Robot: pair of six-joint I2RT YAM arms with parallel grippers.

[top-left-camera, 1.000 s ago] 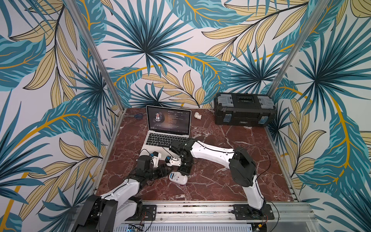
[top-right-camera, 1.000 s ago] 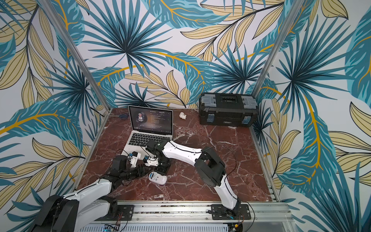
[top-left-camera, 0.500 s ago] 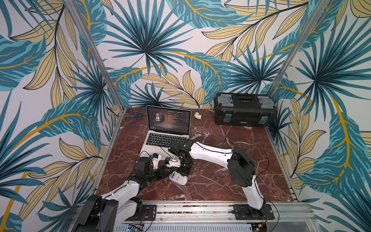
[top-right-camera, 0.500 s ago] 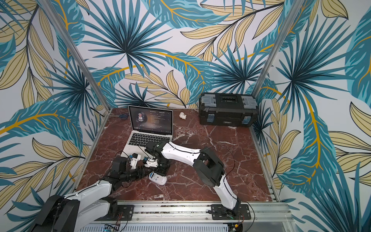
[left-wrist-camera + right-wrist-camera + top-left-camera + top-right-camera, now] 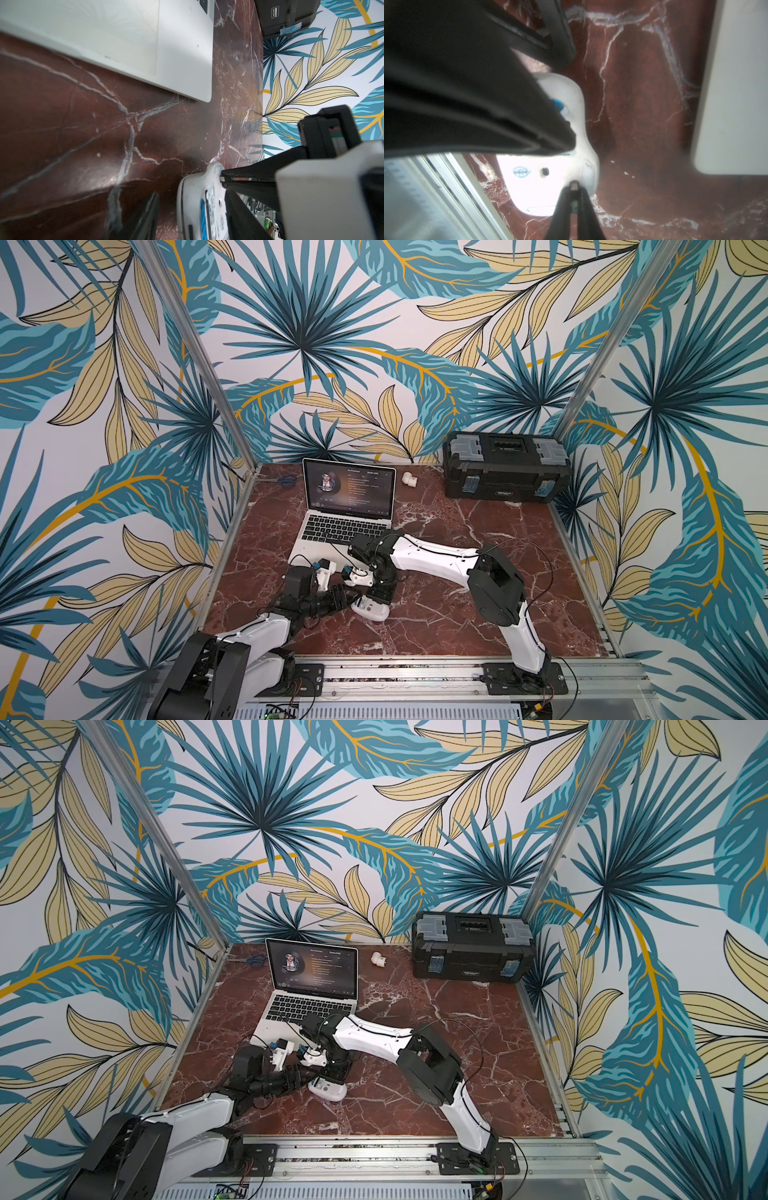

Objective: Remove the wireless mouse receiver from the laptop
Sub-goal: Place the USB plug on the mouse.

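The receiver (image 5: 574, 185), a small pale stub, sits pinched between the tips of the right pincer (image 5: 223, 178), whose jaws are closed tight on it. It is clear of the laptop (image 5: 332, 531), which stands open beyond the pincer, well apart from its tips. The stub's free end touches the rim of a white mouse (image 5: 542, 187) that lies belly-up on the marble tabletop (image 5: 457, 614), directly under the pincer. The left pincer (image 5: 349, 596) reaches in from the opposite side with its jaws half spread, one on each side of the mouse. I cannot tell whether they press on it, since the left wrist view shows a strip of marble between one finger and the shell.

Judging from this, the pulling-out is done and the step in hand is stowing the receiver in the mouse. The next move calls for a steady mouse, the stub lined up square with its slot (none is clearly visible), and a gentle push before release.

The black toolbox (image 5: 505, 472), far beyond the right pincer against the back wall, is closed, so its contents are hidden.
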